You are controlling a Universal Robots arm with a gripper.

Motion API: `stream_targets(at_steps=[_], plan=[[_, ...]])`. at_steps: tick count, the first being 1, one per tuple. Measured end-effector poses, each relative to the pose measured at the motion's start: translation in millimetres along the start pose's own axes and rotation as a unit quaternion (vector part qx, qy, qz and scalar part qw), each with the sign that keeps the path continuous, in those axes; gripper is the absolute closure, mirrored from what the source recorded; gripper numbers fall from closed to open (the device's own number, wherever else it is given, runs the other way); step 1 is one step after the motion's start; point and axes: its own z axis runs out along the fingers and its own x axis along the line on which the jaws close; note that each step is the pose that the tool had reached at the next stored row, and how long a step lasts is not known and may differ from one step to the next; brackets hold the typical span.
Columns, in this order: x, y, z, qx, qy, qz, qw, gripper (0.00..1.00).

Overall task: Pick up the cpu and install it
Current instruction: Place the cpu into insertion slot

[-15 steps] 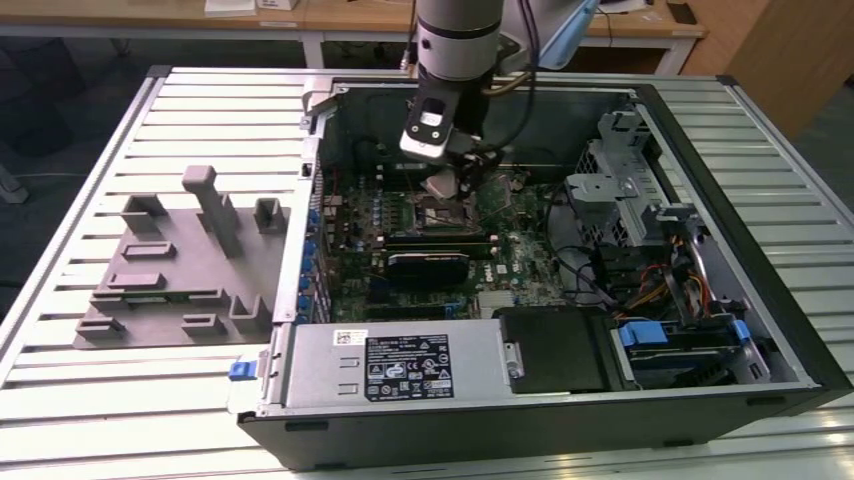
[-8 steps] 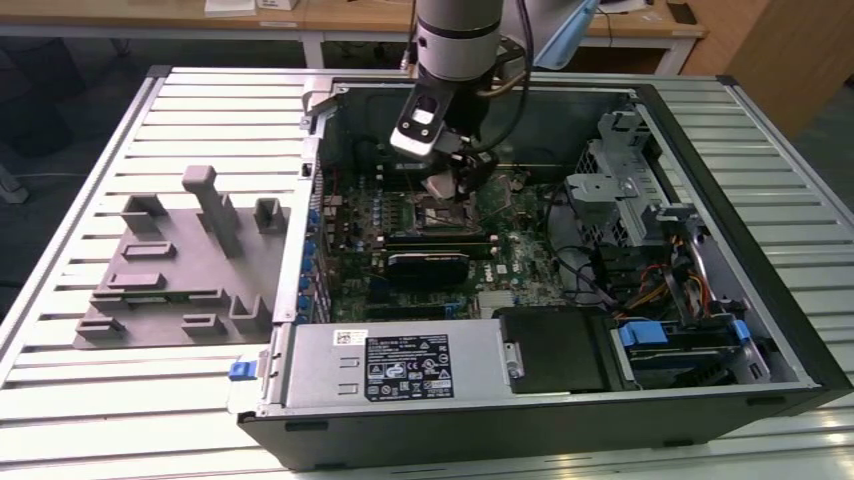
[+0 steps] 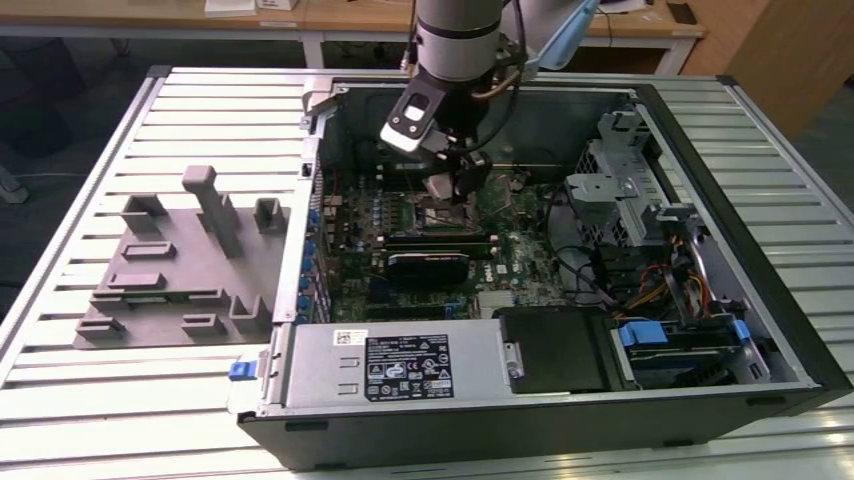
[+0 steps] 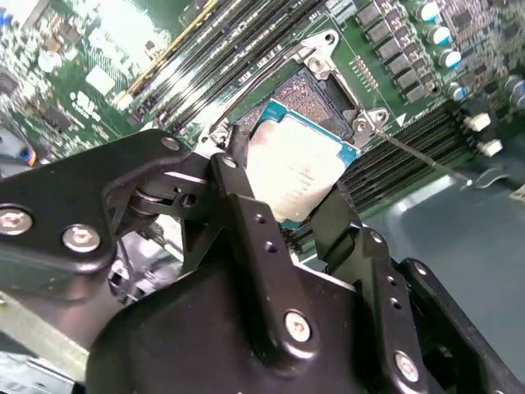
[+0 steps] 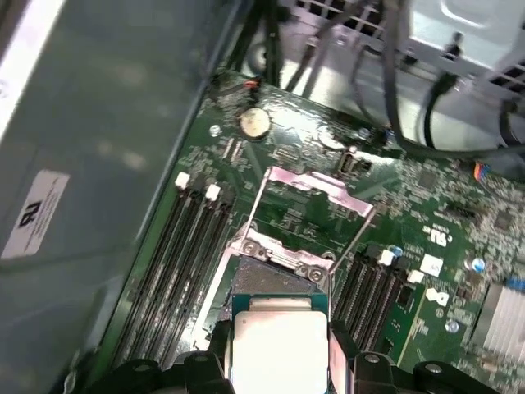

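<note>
Jaws are pinching the cpu (image 4: pixel 302 164) by two opposite edges, and its silver top is facing up between them in both wrist views (image 5: pixel 279 349). The arm (image 3: pixel 461 40) is reaching down into the open computer case (image 3: pixel 747 330), which is lying on its side on the slatted metal surface (image 3: pixel 80 400). Directly beneath the jaws, the green motherboard (image 3: pixel 358 262) is showing its processor socket (image 5: pixel 275 283), and the cpu is hanging over that socket, slightly tilted in the second wrist view, where the socket frame (image 4: pixel 328 78) is peeking out just beyond the chip. Whether the chip is touching the socket I cannot tell. Just past the socket, on the far side from the jaws, the metal load plate (image 5: pixel 316 187) is standing swung open. Rows of dark memory slots (image 5: pixel 176 246) are running along either side of the jaws and the socket. A round coin battery (image 5: pixel 254 121) is sitting farther out from the jaws, beyond the load plate. In the exterior view, the power supply (image 3: pixel 387 365) is sitting at the case edge well apart from the jaws, nearer the camera. A grey plastic fixture (image 3: pixel 174 270) is resting on the surface outside the case, well apart from the jaws toward the exterior view's left.
</note>
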Motion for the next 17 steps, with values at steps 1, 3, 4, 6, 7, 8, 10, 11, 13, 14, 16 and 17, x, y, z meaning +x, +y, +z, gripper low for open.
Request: stream_targets(at_steps=[1,3,4,6,7,8,10,11,13,14,16,17], plan=[[0.0,0.0,0.2,0.0000,-0.0006,0.009,1.0000,0.45],[0.0,-0.1,0.8,0.0000,-0.0017,0.027,0.9996,0.45],[0.0,-0.1,1.0,0.0000,-0.0023,0.036,0.9994,0.45],[0.0,-0.1,1.4,0.0000,-0.0034,0.054,0.9985,0.45],[0.0,-0.1,1.7,0.0000,-0.0040,0.063,0.9980,0.45],[0.0,-0.1,1.9,0.0000,-0.0045,0.073,0.9974,0.45],[0.0,-0.2,2.3,0.0001,-0.0057,0.090,0.9959,0.45],[0.0,-0.2,2.5,0.0001,-0.0063,0.099,0.9951,0.45],[0.0,-0.2,3.0,0.0001,-0.0074,0.117,0.9931,0.45],[0.0,-0.2,3.2,0.0001,-0.0080,0.126,0.9920,0.45],[0.0,-0.3,3.5,0.0001,-0.0091,0.144,0.9895,0.45],[0.0,-0.3,3.7,0.0002,-0.0097,0.153,0.9882,0.45]])
